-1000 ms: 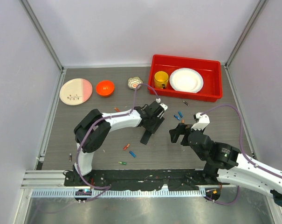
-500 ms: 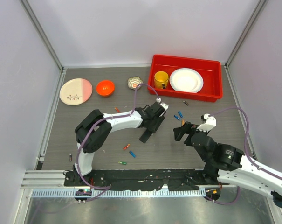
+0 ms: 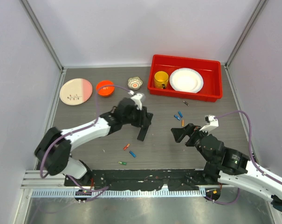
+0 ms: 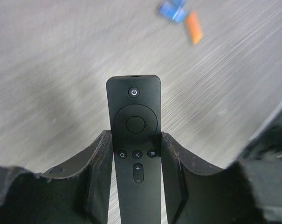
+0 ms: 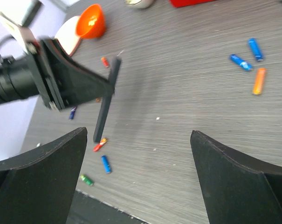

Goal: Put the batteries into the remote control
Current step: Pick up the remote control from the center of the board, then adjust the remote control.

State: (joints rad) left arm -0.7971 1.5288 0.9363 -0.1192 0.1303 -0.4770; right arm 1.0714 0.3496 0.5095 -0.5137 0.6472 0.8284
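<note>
The remote control (image 4: 134, 135) is a slim black bar, and my left gripper (image 4: 135, 138) is shut on its two long edges, button face toward the wrist camera. From above, the left gripper (image 3: 141, 117) holds the remote control (image 3: 142, 131) near mid-table, its free end slanting down. Batteries lie loose: two blue (image 3: 178, 115) and an orange one (image 3: 182, 122) on the right, and a red-orange (image 3: 126, 146), a blue (image 3: 132, 154) and a green one (image 3: 122, 163) nearer the front. My right gripper (image 3: 182, 134) hangs open and empty over bare table (image 5: 138, 135).
A red bin (image 3: 210, 93) at the back right holds a yellow mug (image 3: 161, 80) and a white plate (image 3: 186, 80). An orange bowl (image 3: 104, 87), a pink-and-cream plate (image 3: 75, 91) and a small foil cup (image 3: 135, 83) stand along the back. A dark battery (image 3: 185, 102) lies by the bin.
The left arm has lifted, its elbow swinging out to the left, and its gripper has shifted slightly left, still holding the remote. The right gripper has barely moved.
</note>
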